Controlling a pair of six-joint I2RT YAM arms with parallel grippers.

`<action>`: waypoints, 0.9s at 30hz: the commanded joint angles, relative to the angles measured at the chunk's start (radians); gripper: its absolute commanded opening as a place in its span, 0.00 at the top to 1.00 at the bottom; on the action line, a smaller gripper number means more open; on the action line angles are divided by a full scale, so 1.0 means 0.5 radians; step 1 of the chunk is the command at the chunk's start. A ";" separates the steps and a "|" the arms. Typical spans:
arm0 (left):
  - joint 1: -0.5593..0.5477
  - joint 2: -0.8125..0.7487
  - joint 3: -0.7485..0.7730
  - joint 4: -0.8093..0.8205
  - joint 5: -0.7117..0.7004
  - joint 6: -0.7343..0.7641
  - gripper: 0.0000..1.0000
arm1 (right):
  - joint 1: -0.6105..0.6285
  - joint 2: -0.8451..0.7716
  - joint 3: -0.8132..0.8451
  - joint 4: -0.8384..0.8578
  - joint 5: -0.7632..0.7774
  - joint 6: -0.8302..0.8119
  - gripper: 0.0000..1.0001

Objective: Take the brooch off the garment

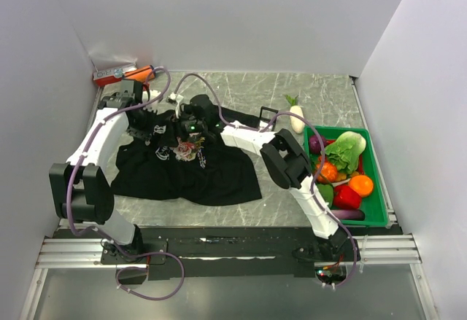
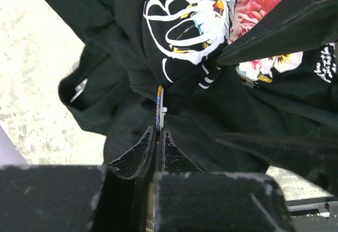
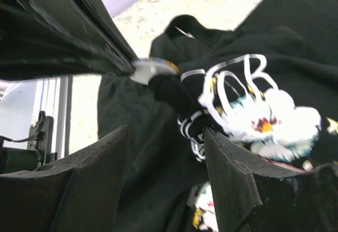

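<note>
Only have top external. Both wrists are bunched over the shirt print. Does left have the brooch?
Observer: Yes. The left wrist view shows the left fingers shut on the brooch, held edge-on.
Operator: Is it off the shirt?
Observer: Not yet. The right wrist view shows the shirt tented up to the brooch, so it seems pinned.
Operator: Right fingers?
Observer: The right fingers are open, one on either side of that tent, not pinching it.
</note>
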 commanded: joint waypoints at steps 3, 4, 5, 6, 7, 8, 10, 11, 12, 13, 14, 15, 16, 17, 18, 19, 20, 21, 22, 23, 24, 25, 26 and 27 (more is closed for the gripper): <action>0.000 -0.132 -0.043 -0.038 0.077 -0.074 0.99 | 0.059 0.072 0.141 0.174 0.053 0.042 0.35; 0.000 -0.145 -0.046 -0.041 0.089 -0.074 0.99 | 0.068 0.075 0.145 0.180 0.065 0.048 0.35; 0.000 -0.145 -0.049 -0.051 0.092 -0.077 0.99 | 0.074 0.085 0.157 0.192 0.062 0.052 0.35; 0.000 -0.154 -0.053 -0.051 0.095 -0.077 0.99 | 0.077 0.103 0.163 0.198 0.056 0.058 0.35; 0.000 -0.163 -0.059 -0.051 0.101 -0.077 0.99 | 0.092 0.106 0.181 0.192 0.050 0.049 0.35; 0.000 -0.160 -0.056 -0.051 0.116 -0.071 0.99 | 0.102 0.112 0.191 0.165 0.047 0.015 0.35; 0.000 -0.163 -0.050 -0.057 0.123 -0.077 0.99 | 0.120 0.128 0.197 0.140 0.050 -0.004 0.36; 0.000 -0.166 -0.053 -0.051 0.132 -0.077 0.99 | 0.120 0.131 0.197 0.143 0.053 0.005 0.37; 0.000 -0.166 -0.056 -0.048 0.138 -0.074 0.99 | 0.123 0.131 0.191 0.146 0.053 0.012 0.43; 0.000 -0.172 -0.056 -0.048 0.138 -0.074 0.99 | 0.120 0.131 0.185 0.149 0.065 0.015 0.46; 0.000 -0.169 -0.059 -0.048 0.147 -0.074 0.99 | 0.123 0.131 0.184 0.149 0.071 0.024 0.48; 0.000 -0.172 -0.062 -0.048 0.150 -0.074 0.99 | 0.120 0.131 0.184 0.155 0.080 0.027 0.53; 0.000 -0.169 -0.068 -0.045 0.150 -0.071 0.99 | 0.117 0.128 0.191 0.161 0.086 0.033 0.55; 0.000 -0.172 -0.071 -0.041 0.153 -0.077 0.99 | 0.114 0.134 0.188 0.170 0.089 0.051 0.60; 0.000 -0.169 -0.077 -0.041 0.156 -0.077 0.99 | 0.114 0.134 0.194 0.198 0.083 0.064 0.63; 0.000 -0.169 -0.077 -0.038 0.162 -0.077 0.99 | 0.111 0.131 0.197 0.201 0.080 0.070 0.68; 0.000 -0.169 -0.080 -0.041 0.156 -0.068 0.99 | 0.105 0.131 0.200 0.201 0.083 0.073 0.78; 0.000 -0.163 -0.083 -0.038 0.153 -0.068 0.99 | 0.102 0.131 0.200 0.192 0.086 0.070 0.83; 0.000 -0.163 -0.083 -0.038 0.150 -0.065 0.99 | 0.099 0.125 0.200 0.183 0.092 0.067 0.87; 0.000 -0.163 -0.083 -0.041 0.144 -0.055 0.99 | 0.096 0.112 0.194 0.183 0.096 0.070 0.94; 0.000 -0.160 -0.080 -0.038 0.135 -0.052 0.99 | 0.086 0.106 0.185 0.180 0.108 0.076 0.97; 0.000 -0.160 -0.086 -0.032 0.132 -0.049 0.99 | 0.077 0.094 0.166 0.171 0.111 0.082 1.00; 0.000 -0.160 -0.089 -0.026 0.120 -0.037 0.99 | 0.068 0.063 0.148 0.177 0.111 0.110 1.00; 0.000 -0.157 -0.098 -0.023 0.107 -0.028 0.99 | 0.050 0.042 0.126 0.183 0.102 0.125 1.00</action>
